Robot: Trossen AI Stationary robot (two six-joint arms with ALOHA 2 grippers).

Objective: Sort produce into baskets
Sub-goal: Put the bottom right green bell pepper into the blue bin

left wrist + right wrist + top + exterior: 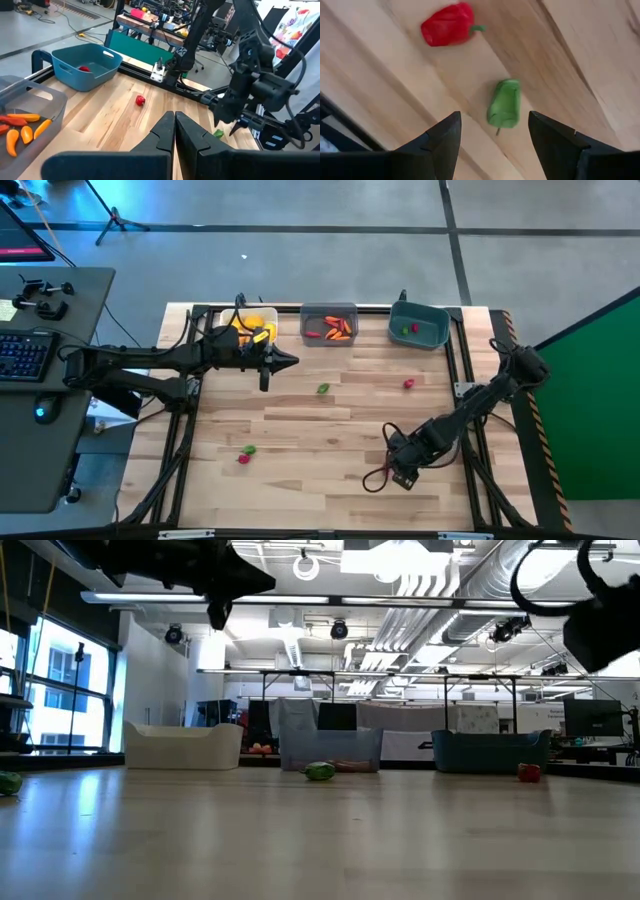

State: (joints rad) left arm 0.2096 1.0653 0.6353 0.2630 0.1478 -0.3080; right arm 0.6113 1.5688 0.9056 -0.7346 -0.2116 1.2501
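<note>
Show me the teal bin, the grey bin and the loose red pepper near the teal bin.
teal bin (437, 313), high view, far rim.
grey bin (329, 309), high view, far rim.
red pepper (409, 384), high view, its middle.

robotics lab: exposed ceiling ducts (440, 585), benches cluttered with equipment (165, 12), desk with keyboard (22, 355) beside the wooden table (320, 430).

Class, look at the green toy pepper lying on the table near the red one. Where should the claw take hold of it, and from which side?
Grip the green pepper across the middle of its body, coming down from above. It lies flat on its side, longer than wide, so its long flanks give the narrowest span. The red pepper lies apart, so the open right claw likely has room.
</note>
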